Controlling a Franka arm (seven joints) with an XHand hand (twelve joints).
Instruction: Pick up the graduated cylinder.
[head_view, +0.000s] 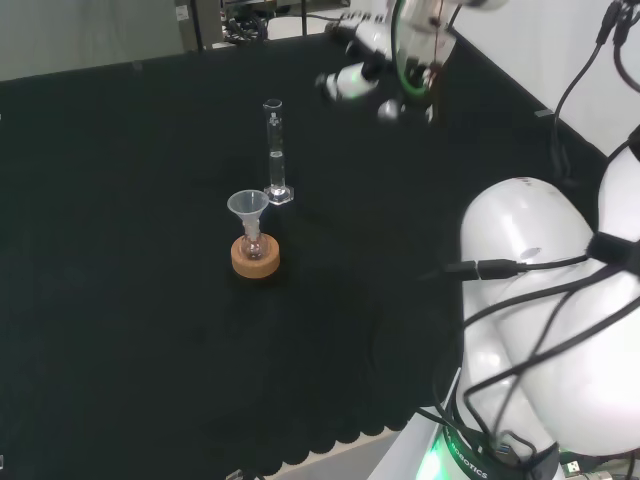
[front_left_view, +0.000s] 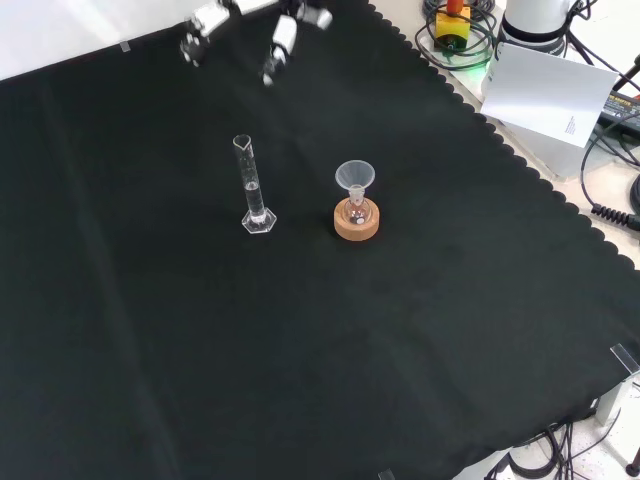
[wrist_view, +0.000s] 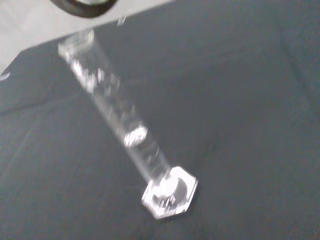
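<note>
A clear graduated cylinder (head_view: 274, 150) (front_left_view: 252, 187) (wrist_view: 120, 125) stands upright on its hexagonal foot in the middle of the black cloth. The hand (head_view: 365, 75) (front_left_view: 250, 25) hovers in the air well away from it, to its right and higher in the head view, near the top edge of the front view. Its fingers are spread and fairly straight, with nothing between them. The wrist view looks down along the cylinder from a distance.
A small flask with a clear funnel (head_view: 248, 208) (front_left_view: 354, 178) in its neck sits on a cork ring (head_view: 255, 256) (front_left_view: 357, 222), close beside the cylinder. The arm's white links (head_view: 545, 300) stand at the head view's right. Papers and cables lie past the cloth's scalloped edge (front_left_view: 520, 160).
</note>
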